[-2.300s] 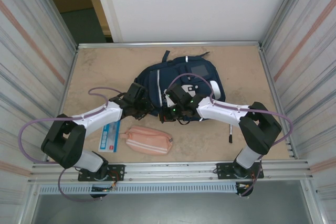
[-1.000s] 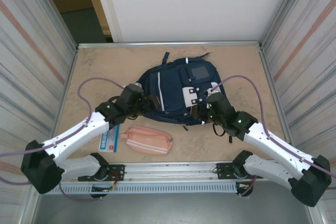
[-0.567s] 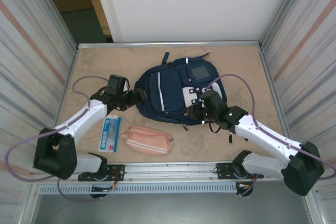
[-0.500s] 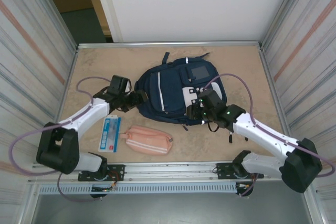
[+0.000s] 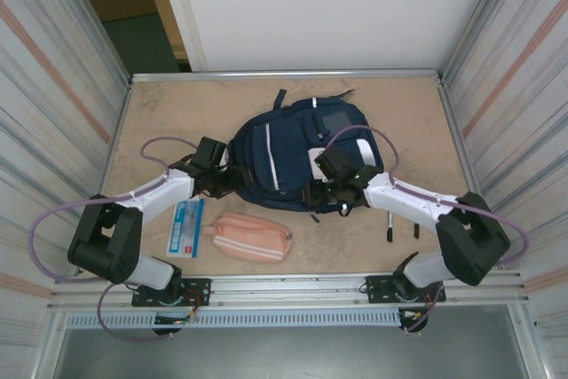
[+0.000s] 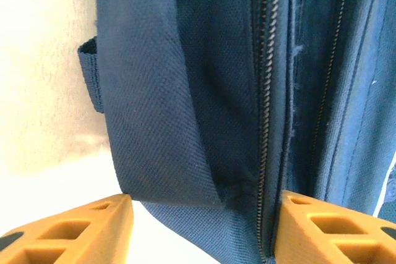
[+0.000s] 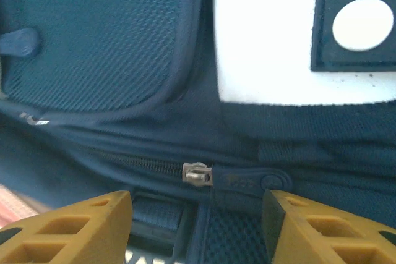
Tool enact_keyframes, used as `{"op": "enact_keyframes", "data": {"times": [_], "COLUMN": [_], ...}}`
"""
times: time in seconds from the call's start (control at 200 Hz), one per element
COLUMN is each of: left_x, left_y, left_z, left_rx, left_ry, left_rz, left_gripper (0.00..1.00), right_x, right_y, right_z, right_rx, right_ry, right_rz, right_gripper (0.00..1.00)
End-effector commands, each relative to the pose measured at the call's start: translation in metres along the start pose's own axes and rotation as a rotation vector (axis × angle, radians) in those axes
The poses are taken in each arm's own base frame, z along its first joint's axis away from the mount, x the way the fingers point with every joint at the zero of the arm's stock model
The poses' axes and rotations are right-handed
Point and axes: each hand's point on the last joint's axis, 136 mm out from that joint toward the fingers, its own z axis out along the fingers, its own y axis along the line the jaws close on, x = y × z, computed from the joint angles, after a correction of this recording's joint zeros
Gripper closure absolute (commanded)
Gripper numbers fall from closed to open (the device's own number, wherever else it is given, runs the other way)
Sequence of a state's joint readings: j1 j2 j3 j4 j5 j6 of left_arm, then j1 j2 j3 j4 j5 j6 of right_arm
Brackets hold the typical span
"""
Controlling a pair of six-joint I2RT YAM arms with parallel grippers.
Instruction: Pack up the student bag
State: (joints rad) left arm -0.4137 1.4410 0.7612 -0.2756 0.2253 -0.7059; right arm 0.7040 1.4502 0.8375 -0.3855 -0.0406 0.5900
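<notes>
The student bag (image 5: 284, 144), navy with white patches, lies flat in the middle of the table. My left gripper (image 5: 232, 180) is at its left near edge. In the left wrist view the gripper (image 6: 204, 227) is open, with a fold of navy fabric (image 6: 185, 91) and a closed zipper line (image 6: 266, 122) between the orange fingers (image 6: 334, 227). My right gripper (image 5: 325, 191) is at the bag's near edge, open. In the right wrist view a metal zipper slider (image 7: 198, 173) with its navy pull tab (image 7: 247, 181) lies just ahead of the gap between the yellow fingers (image 7: 68, 227).
A pink pencil pouch (image 5: 253, 237) and a blue-and-white packet (image 5: 185, 228) lie on the table (image 5: 177, 113) in front of the bag, near the left arm. Small dark items (image 5: 389, 233) lie under the right arm. Metal walls close in both sides.
The left gripper drew back off the bag's left edge, then returned to it with wider jaws. The right gripper slid right along the bag's near edge as its arm moved outward.
</notes>
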Motion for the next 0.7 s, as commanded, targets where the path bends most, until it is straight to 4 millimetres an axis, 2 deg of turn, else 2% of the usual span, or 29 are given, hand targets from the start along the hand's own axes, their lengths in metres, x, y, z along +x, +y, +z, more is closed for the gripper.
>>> {"op": "enact_keyframes", "data": {"times": [0.0,0.13,0.22,0.291,0.426,0.526,0.691], "left_x": [0.018,0.028,0.031,0.034,0.038,0.04,0.047], "left_y": [0.022,0.028,0.024,0.017,0.015,0.013,0.014], "left_z": [0.005,0.01,0.014,0.016,0.019,0.02,0.022], "left_rx": [-0.075,-0.069,-0.021,0.021,0.015,0.029,0.043], "left_ry": [0.032,0.052,0.051,0.06,0.072,0.086,0.091], "left_rz": [0.0,-0.009,-0.038,-0.04,-0.03,-0.038,-0.056], "left_gripper": [0.45,0.54,0.67,0.72,0.77,0.78,0.81], "right_x": [-0.015,-0.016,-0.012,-0.008,-0.001,0.002,0.004], "right_y": [0.004,0.005,-0.004,-0.008,-0.017,-0.027,-0.014], "right_z": [0.006,0.003,-0.005,-0.009,-0.015,-0.011,0.002], "right_rx": [-0.017,-0.001,0.053,0.044,0.008,0.012,-0.09], "right_ry": [0.01,0.049,0.09,0.123,0.182,0.195,0.2], "right_rz": [-0.02,-0.078,-0.073,-0.035,0.021,0.038,0.065], "right_gripper": [0.44,0.44,0.43,0.42,0.42,0.41,0.43]}}
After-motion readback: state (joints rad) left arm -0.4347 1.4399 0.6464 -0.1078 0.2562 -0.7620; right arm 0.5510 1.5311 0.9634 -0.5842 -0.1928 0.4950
